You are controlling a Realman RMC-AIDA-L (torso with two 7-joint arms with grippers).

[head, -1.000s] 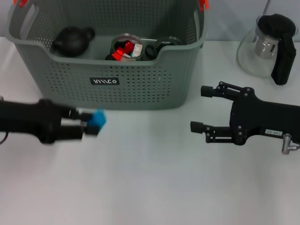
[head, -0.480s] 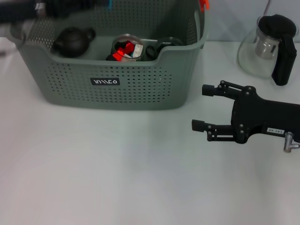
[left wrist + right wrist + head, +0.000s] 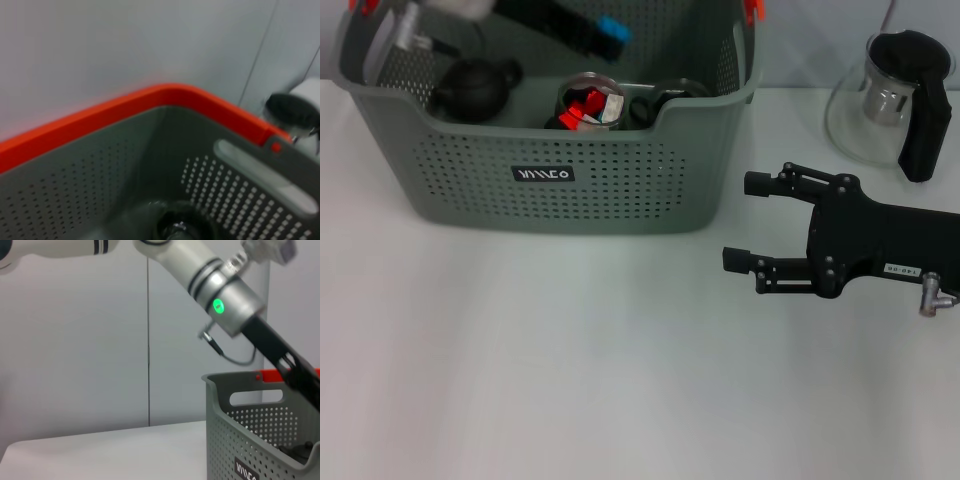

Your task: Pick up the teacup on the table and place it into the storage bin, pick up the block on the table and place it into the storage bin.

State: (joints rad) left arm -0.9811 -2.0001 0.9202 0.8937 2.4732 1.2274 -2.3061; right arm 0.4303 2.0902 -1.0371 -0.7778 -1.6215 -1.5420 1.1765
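Since a second ago the left hand [image 3: 595,35] has carried the small bright-blue block [image 3: 612,27] across from well above the counter [image 3: 570,380], in front of the large grey-green perforated plastic storage bin [image 3: 550,185], to a spot over the bin's open top. Half a second ago it was at the bin's far left corner; now it reaches in further, toward the middle of the bin, with the block at its tip, closed between the dark fingers and not yet let go.

Below it, inside the bin, lie a round black teapot-shaped item [image 3: 472,85], a clear glass cup [image 3: 590,102] with red pieces in it, and something dark beside that which I cannot name. The glass cup looks like the task's teacup, so the first half of the job seems done.

The left wrist view looks down into the bin past its orange rim [image 3: 150,102], which agrees with the hand being above the opening.

By my reading, the block is now where it needs to be, so what remains is to open the fingers and let it drop.

The right hand [image 3: 745,220] has barely shifted; it hovers over the counter to the right of the bin, fingers spread wide and empty, near the glass jug with a black handle [image 3: 890,95].
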